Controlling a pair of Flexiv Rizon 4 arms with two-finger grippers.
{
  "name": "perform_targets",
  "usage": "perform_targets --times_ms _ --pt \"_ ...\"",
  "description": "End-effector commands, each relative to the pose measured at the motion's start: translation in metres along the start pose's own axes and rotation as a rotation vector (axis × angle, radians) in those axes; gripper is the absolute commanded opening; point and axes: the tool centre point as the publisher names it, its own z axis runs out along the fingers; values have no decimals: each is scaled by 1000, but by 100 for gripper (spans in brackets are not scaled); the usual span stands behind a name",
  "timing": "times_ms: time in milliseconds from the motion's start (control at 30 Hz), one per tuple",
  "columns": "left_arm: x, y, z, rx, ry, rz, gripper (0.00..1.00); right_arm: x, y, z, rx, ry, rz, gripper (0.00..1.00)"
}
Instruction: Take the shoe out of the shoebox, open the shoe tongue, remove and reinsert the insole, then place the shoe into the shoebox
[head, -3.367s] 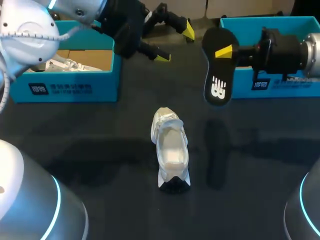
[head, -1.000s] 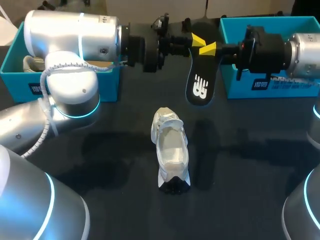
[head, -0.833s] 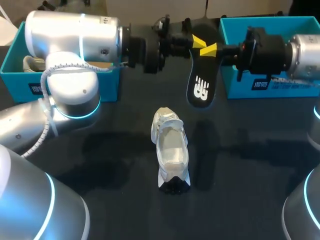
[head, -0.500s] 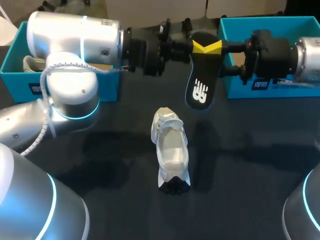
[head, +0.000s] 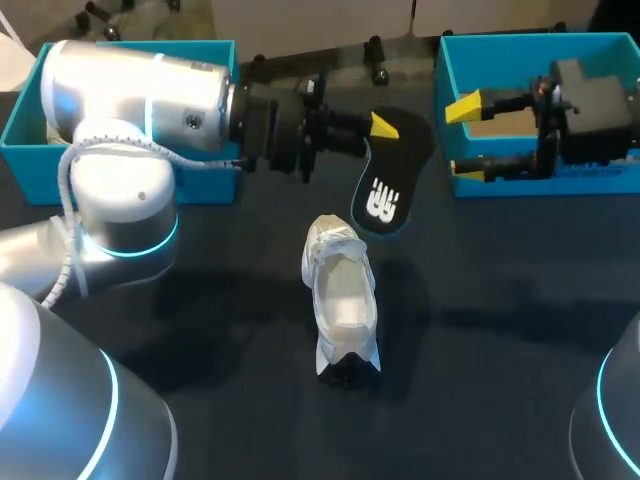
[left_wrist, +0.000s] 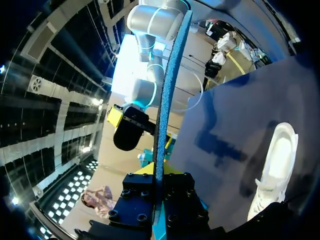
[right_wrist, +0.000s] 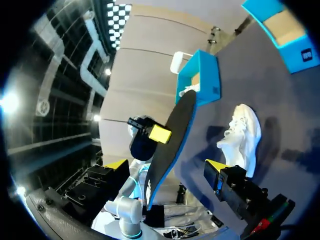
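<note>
The white shoe (head: 340, 295) stands mid-table. Just beyond it hangs the black insole (head: 392, 165), its white NB logo clear to read, apparently pinched by the left gripper (head: 381, 128). Right gripper (head: 465, 138), fingers spread, is at the right shoebox (head: 445, 62).

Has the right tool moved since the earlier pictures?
Yes. The right tool has drawn back from the insole, to the right, over the right shoebox.

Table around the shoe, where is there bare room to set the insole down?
Bare table right of the shoe, in front of the right shoebox, and left of it up to the left arm. Crowded between that box and the left shoebox: left gripper, insole, right gripper.
</note>
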Motion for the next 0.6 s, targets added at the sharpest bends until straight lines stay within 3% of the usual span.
perform_targets --times_ms 33,400,500,533,600 --pt "4 -7 -7 -7 -5 2 0 8 -1 -9 7 -60 5 100" --pt "4 -7 -7 -7 -5 2 0 8 -1 -9 7 -60 5 100" --pt "12 -12 -12 50 14 -92 0 8 -1 -9 7 -60 5 100" --pt "15 -13 -14 57 17 -99 0 2 -2 -9 19 -15 -57 100" --pt "19 -17 -17 85 26 -148 0 -7 -4 -12 5 -49 -115 100"
